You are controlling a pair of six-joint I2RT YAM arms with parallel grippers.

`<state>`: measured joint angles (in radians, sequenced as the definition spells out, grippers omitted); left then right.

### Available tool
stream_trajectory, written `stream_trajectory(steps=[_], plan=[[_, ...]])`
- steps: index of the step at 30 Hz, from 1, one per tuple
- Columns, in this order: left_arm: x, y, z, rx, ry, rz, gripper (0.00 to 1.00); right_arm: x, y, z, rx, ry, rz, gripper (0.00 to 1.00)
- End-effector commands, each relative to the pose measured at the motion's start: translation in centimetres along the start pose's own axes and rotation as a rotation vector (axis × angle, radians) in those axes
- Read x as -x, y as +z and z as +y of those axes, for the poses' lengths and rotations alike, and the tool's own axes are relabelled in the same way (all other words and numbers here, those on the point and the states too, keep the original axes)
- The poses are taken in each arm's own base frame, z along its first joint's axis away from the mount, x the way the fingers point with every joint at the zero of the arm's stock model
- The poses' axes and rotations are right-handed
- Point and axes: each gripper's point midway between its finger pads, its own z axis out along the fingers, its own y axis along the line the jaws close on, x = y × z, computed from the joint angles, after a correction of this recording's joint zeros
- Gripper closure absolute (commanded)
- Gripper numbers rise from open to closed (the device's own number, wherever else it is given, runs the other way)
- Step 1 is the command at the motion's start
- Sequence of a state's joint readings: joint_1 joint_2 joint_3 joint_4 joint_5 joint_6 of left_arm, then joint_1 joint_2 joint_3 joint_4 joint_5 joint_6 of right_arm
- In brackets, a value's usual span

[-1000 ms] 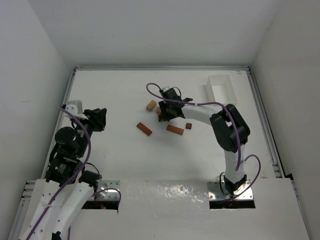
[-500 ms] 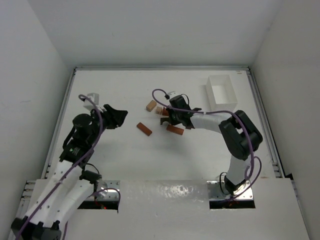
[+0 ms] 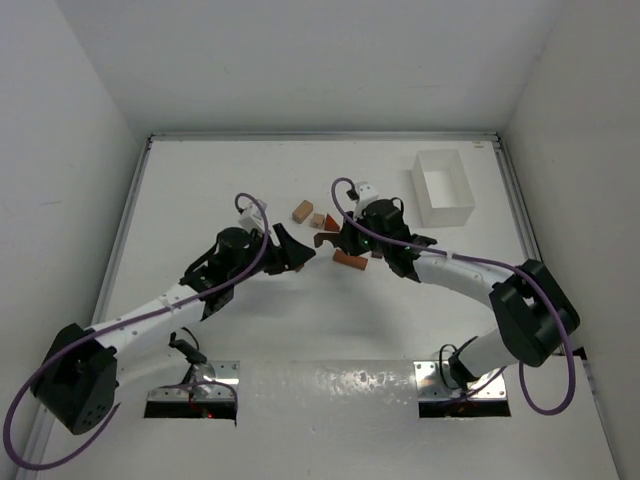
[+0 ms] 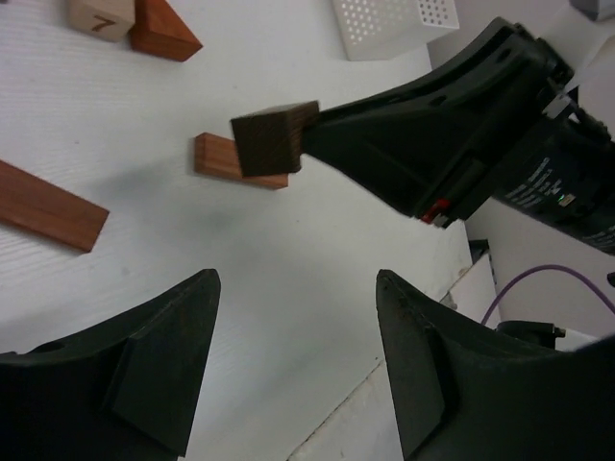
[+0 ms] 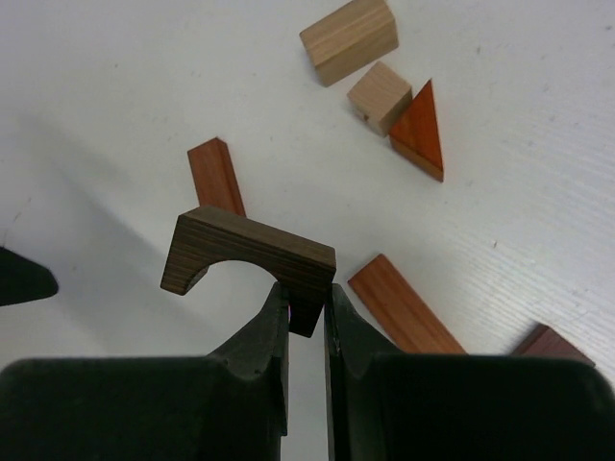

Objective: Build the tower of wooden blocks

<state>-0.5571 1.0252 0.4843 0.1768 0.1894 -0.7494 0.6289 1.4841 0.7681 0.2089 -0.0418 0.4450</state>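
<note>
Two grippers close together mid-table. Right gripper [image 5: 306, 300] clamped on one leg of dark brown arch block [image 5: 248, 252]; block raised off table, opening down. Left gripper [image 4: 296, 288] spread wide, nothing between fingers, facing arch block. Loose on table: pale tan bar [image 5: 349, 40], pale tan cube [image 5: 380, 96] just beside orange-red wedge [image 5: 421, 130], reddish bar [image 5: 215, 176] beyond arch, second reddish bar [image 5: 404, 305] right of fingers. Plastic box [image 3: 443, 188] well apart, far right.
</note>
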Motion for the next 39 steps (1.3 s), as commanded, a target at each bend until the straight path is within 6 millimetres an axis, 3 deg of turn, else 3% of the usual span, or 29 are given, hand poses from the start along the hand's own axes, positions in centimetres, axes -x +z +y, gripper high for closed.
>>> stream_trajectory(steps=[1,10,16,24,34,36,39], plan=[[2.4,1.3,-3.3,-0.091,-0.006,-0.098,0.36,0.9,-0.6,2.2,0.084,0.008,-0.045,0.94],[3.2,3.5,-2.0,-0.035,0.000,-0.152,0.39,0.8,-1.0,3.8,0.141,0.005,-0.046,0.94],[2.9,4.5,-2.1,-0.055,-0.001,-0.143,0.48,0.9,-1.2,4.5,0.174,0.017,-0.051,0.94],[2.6,5.3,-2.1,-0.062,-0.008,-0.124,0.49,1.0,-1.4,4.9,0.198,0.029,-0.061,0.94],[2.3,5.3,-2.6,-0.085,-0.011,-0.111,0.95,1.0,-1.5,5.2,0.210,0.035,-0.062,0.94],[2.2,5.2,-2.7,-0.091,-0.006,-0.102,1.00,1.0,-1.6,5.3,0.221,0.039,-0.058,0.94],[1.9,5.0,-2.6,-0.088,0.024,-0.089,1.00,1.1,-1.8,6.0,0.254,0.039,-0.055,0.88]])
